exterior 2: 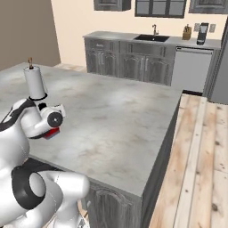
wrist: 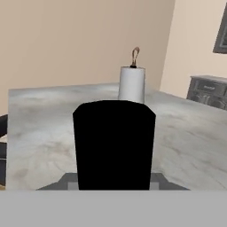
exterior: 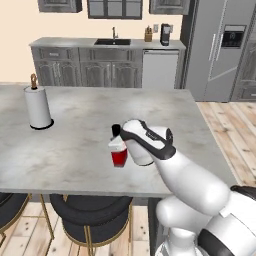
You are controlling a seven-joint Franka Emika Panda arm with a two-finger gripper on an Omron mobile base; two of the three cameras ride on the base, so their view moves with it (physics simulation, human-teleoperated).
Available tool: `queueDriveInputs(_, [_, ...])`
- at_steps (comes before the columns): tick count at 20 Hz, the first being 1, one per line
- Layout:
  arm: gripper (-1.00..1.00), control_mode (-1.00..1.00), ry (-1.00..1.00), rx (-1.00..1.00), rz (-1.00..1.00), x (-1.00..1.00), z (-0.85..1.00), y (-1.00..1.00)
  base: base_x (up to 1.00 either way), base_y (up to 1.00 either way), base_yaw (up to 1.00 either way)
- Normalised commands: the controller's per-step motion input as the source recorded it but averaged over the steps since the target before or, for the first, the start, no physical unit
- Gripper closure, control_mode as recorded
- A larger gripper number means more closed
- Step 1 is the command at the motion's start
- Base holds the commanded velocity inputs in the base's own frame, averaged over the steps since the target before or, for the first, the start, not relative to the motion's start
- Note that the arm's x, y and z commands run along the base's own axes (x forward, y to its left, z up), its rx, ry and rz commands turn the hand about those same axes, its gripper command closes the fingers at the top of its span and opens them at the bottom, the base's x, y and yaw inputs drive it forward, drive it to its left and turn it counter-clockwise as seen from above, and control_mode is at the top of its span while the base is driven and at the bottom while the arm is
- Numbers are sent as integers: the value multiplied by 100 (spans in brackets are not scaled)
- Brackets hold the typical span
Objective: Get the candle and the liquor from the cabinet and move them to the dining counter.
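The liquor (exterior: pixel 119 156) is a squat bottle with a red lower body, a pale upper part and a black cap. It stands upright near the front edge of the dining counter (exterior: pixel 75 145), at or just above the marbled top. My gripper (exterior: pixel 120 145) reaches in from the right and is shut on the liquor's upper part. From the right base, a red sliver of the liquor (exterior 2: pixel 53 132) shows under the hand. In the hand view its black cap (wrist: pixel 114 146) rises close in front of the camera. The candle is out of view.
A paper-towel roll (exterior: pixel 38 107) (exterior 2: pixel 35 83) (wrist: pixel 131 84) stands on the counter's left part. Black stools (exterior: pixel 90 220) sit under the front edge. Beyond the island are grey base cabinets with a sink (exterior: pixel 112 42), dark wall cabinets (exterior: pixel 60 5) and a fridge (exterior: pixel 220 45).
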Motion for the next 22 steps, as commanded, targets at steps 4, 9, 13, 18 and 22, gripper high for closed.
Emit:
queueDriveInputs(4, [100, -100, 9, 0, 0, 17, -26, 1, 0, 0, 0])
queueDriveInputs(9, [100, -100, 15, 0, 0, 21, -23, 3, 0, 0, 0])
queueDriveInputs(13, [100, -100, 12, 0, 0, 20, -24, 0, 0, 0, 0])
queueDriveInputs(18, [100, -100, 10, 0, 0, 6, -27, 0, 0, 0, 0])
queueDriveInputs(22, [100, -100, 9, 0, 0, 6, -28, 0, 0, 0, 0])
